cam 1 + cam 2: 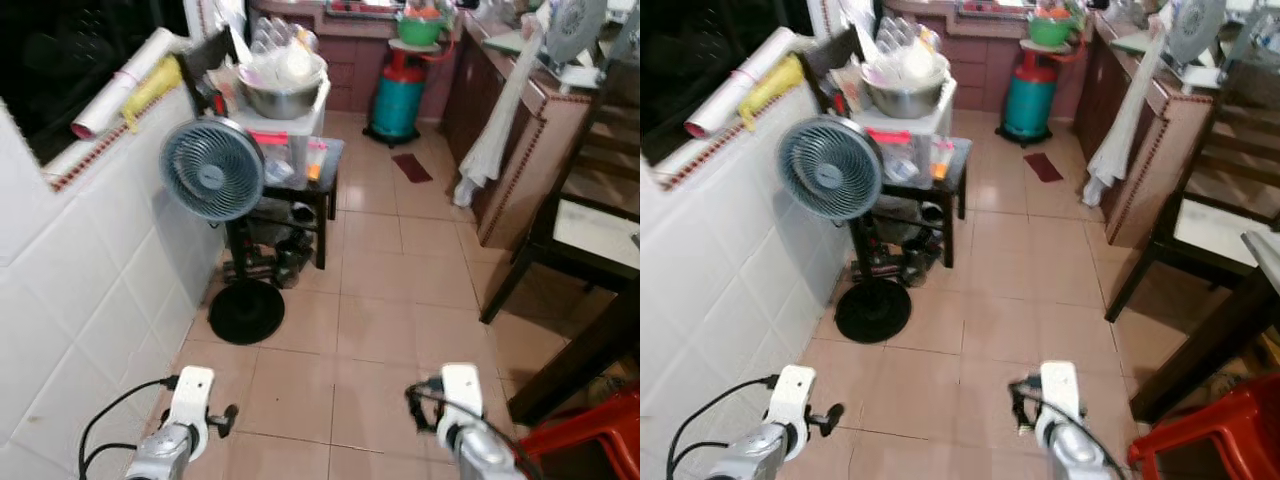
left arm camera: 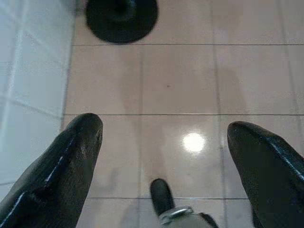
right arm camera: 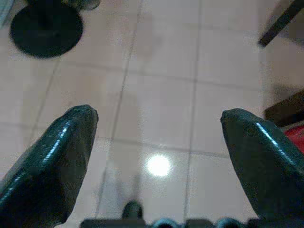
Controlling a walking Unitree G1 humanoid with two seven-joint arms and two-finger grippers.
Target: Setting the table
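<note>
My left gripper [image 2: 164,128] hangs low over the tan floor tiles, open, with nothing between its black fingers [image 2: 71,161]. My right gripper [image 3: 157,115] is likewise open and empty above the tiles. Both wrists, the left wrist [image 1: 190,400] and the right wrist [image 1: 462,400], sit at the bottom of the eye views. A metal bowl [image 1: 283,97] with stacked dishes rests on a white box atop a small dark side table [image 1: 325,175] ahead on the left. A dark dining table [image 1: 598,232] with a pale top stands at the right.
A standing fan [image 1: 213,170] with a round black base [image 1: 247,311] is close ahead on the left, by the white tiled wall [image 1: 90,280]. A teal gas cylinder [image 1: 398,100] stands at the back. A counter with a hanging cloth [image 1: 492,140] lines the right. A red stool [image 1: 590,440] is near right.
</note>
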